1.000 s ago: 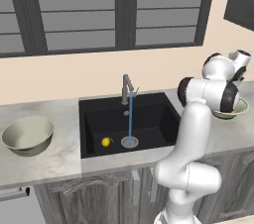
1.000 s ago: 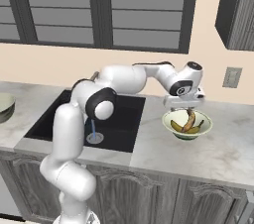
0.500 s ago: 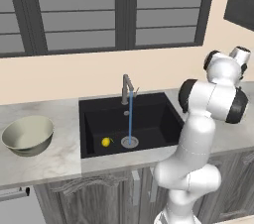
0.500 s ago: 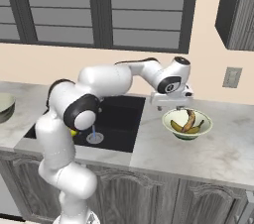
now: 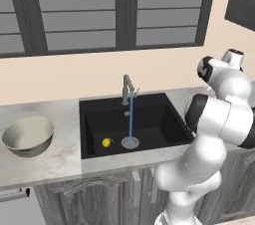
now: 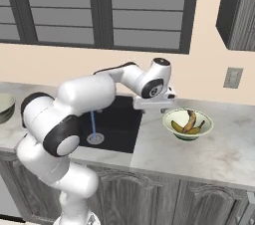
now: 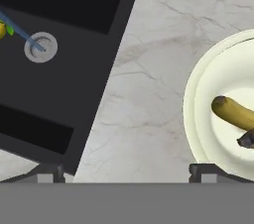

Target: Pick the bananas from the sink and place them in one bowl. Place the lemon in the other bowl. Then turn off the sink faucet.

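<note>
Gripper (image 7: 127, 171): jaws stood wide apart, empty, over the marble counter (image 7: 149, 94) | Both blotched yellow-brown bananas (image 6: 188, 122) lay in the pale green-rimmed bowl (image 6: 172, 115); small round yellow lemon (image 5: 106, 142) sat in the black basin (image 5: 159, 119) left of the drain | Risk: you could nudge the round lemon away, and water ran from the grey tap (image 5: 126, 88) | Writing: none readable.

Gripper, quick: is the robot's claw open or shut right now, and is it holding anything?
Gripper: open and empty, above the counter between sink and banana bowl.
</note>
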### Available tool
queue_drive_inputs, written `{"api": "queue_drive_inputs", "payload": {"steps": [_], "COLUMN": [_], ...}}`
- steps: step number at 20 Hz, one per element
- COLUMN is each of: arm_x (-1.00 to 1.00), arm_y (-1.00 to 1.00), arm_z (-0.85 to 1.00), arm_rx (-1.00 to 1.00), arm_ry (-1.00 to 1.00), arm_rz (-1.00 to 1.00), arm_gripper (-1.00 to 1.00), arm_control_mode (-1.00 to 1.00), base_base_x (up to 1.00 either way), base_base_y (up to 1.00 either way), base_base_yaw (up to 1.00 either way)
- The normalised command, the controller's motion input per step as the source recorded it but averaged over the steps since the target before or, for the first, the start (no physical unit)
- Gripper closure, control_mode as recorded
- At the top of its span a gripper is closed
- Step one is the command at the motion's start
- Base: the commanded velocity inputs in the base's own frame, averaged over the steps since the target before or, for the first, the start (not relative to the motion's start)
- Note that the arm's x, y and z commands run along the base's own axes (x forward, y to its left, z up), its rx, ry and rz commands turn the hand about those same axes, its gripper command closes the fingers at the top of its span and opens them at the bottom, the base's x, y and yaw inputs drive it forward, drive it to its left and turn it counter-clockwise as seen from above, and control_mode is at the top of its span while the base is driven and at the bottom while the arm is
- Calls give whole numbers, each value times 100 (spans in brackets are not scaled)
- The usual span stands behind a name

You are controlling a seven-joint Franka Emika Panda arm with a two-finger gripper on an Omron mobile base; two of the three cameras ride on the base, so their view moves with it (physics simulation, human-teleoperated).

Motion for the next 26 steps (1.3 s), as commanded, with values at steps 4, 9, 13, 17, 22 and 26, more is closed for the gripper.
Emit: {"api": "queue_drive_inputs", "payload": {"steps": [4, 9, 13, 17, 22, 26], "arm_x": [-38, -37, -34, -29, -20, -16], "arm_y": [57, 60, 62, 65, 63, 61], "arm_z": [0, 0, 0, 3, 7, 3], "arm_rx": [-3, -3, -3, -2, 0, 0], "arm_ry": [0, 0, 0, 0, 0, 0], "arm_rz": [0, 0, 0, 0, 0, 0], "arm_gripper": [-100, -100, -100, -100, -100, -100], "arm_control_mode": [-100, -100, -100, -100, -100, -100], "base_base_x": [0, 0, 0, 0, 0, 0], "base_base_y": [0, 0, 0, 0, 0, 0], "base_base_yaw": [0, 0, 0, 0, 0, 0]}}
